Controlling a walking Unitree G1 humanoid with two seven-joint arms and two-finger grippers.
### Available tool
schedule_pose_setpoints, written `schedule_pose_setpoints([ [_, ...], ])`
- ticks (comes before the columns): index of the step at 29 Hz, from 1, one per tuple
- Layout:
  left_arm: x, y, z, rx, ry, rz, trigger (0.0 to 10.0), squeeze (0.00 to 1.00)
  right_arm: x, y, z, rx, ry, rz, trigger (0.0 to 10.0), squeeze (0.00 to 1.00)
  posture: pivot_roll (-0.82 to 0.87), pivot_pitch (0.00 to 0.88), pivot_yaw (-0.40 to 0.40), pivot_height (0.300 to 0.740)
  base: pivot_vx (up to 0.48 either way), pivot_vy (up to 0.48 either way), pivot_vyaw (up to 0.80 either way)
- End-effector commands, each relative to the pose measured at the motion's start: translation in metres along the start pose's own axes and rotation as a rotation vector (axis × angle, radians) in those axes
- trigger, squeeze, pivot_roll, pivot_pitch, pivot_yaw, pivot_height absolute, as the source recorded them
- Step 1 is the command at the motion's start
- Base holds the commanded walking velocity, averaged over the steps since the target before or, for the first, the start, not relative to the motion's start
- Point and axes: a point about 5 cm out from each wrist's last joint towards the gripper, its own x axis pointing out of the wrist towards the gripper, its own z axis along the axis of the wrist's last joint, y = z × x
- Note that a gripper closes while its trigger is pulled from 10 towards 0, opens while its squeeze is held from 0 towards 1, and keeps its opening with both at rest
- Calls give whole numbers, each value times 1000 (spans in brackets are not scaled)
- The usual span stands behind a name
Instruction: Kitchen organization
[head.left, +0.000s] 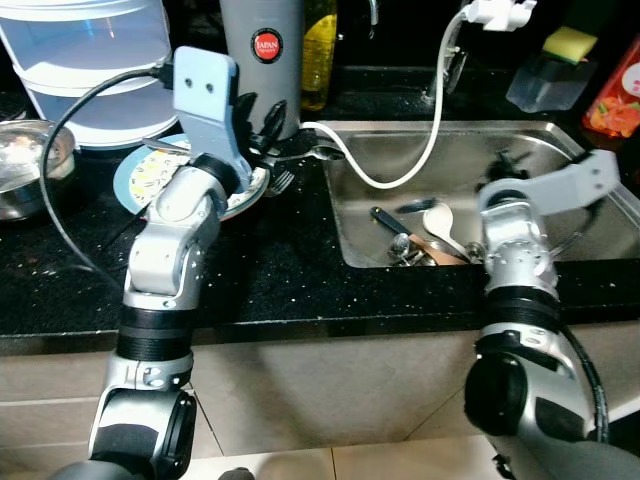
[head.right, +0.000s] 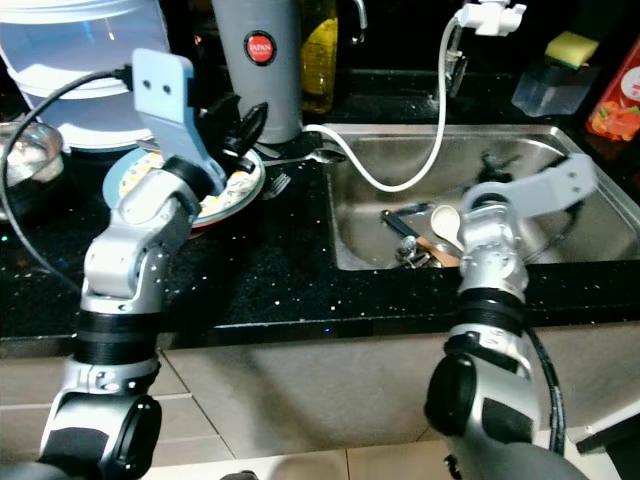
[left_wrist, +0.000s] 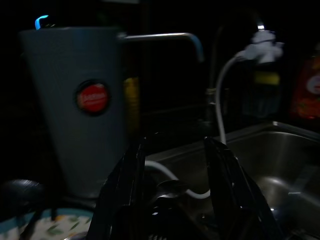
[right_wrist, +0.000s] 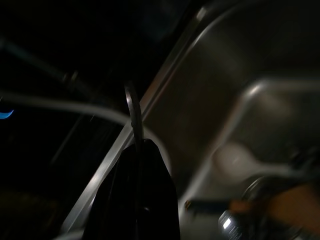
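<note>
My left gripper (head.left: 262, 128), fingers parted and empty, hovers over the plate (head.left: 135, 180) near the sink's (head.left: 560, 135) left edge, while my right gripper (right_wrist: 136, 165) is clamped on a thin metal utensil (right_wrist: 133, 112) over the sink.

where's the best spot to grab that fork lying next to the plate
Grip the fork at its handle end, toward the plate, coming from above with the fingers across the handle. It lies flat on the dark counter, tines toward the sink, and the left pincer already hovers close by.
</note>
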Motion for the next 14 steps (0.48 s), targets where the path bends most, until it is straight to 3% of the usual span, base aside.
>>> schedule_pose_setpoints([
  [1,-6,19,-14,39,87,97,10000,0,-4,-6,-30,-143,135,14,10000,0,219,15,-53,740,0,0,0],
  [2,-6,19,-14,39,87,97,10000,0,-4,-6,-30,-143,135,14,10000,0,219,15,-53,740,0,0,0],
  [4,-9,29,-21,63,143,172,10000,0,-11,-2,-61,-345,259,91,10000,0,220,17,-53,740,0,0,0],
  [5,-11,36,-25,87,181,223,10000,0,-16,1,-75,-430,291,147,10000,992,222,19,-52,740,0,0,0],
  [6,-14,44,-28,88,220,274,10000,0,-20,6,-85,-502,303,203,10000,1000,222,21,-54,740,0,0,0],
  [9,-18,55,-28,84,261,337,10000,20,-25,14,-95,-575,300,286,10000,1000,229,24,-58,740,0,0,0],
  [13,-18,59,-28,77,273,357,10000,0,-25,20,-94,-574,283,315,10000,1000,229,24,-58,740,0,0,0],
  [14,-16,71,-29,74,315,401,10000,0,-24,37,-83,-542,221,393,10000,0,233,25,-65,740,0,0,0],
])
